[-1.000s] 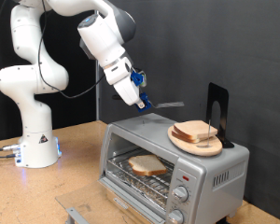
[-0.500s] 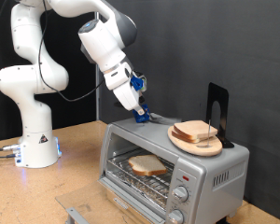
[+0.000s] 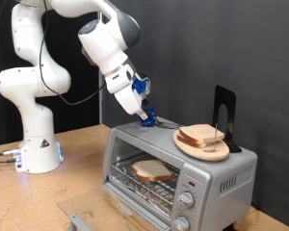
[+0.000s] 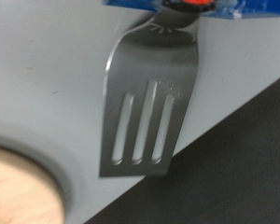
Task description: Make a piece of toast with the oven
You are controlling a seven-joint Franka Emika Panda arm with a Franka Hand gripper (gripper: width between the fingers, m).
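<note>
While the arm reaches down from the upper left, the gripper [image 3: 144, 117] sits just above the oven [image 3: 179, 166] top, near its far left corner. Its fingers are open at a spatula [image 4: 147, 105]; in the wrist view the slotted metal blade lies flat over the grey oven top, its tip past the top's edge. Only a short piece of the spatula is visible in the exterior view, right of the gripper. A plate [image 3: 203, 147] with stacked bread slices [image 3: 201, 136] rests on the oven top toward the right, near the blade but apart from it. A black stand [image 3: 224, 115] is upright behind the plate. Inside the oven, the toast [image 3: 152, 170] lies on the wire rack [image 3: 135, 178], left of centre. Door [image 3: 79, 222] appears folded down at the bottom edge. Two knobs [image 3: 188, 211] are at the front right.
</note>
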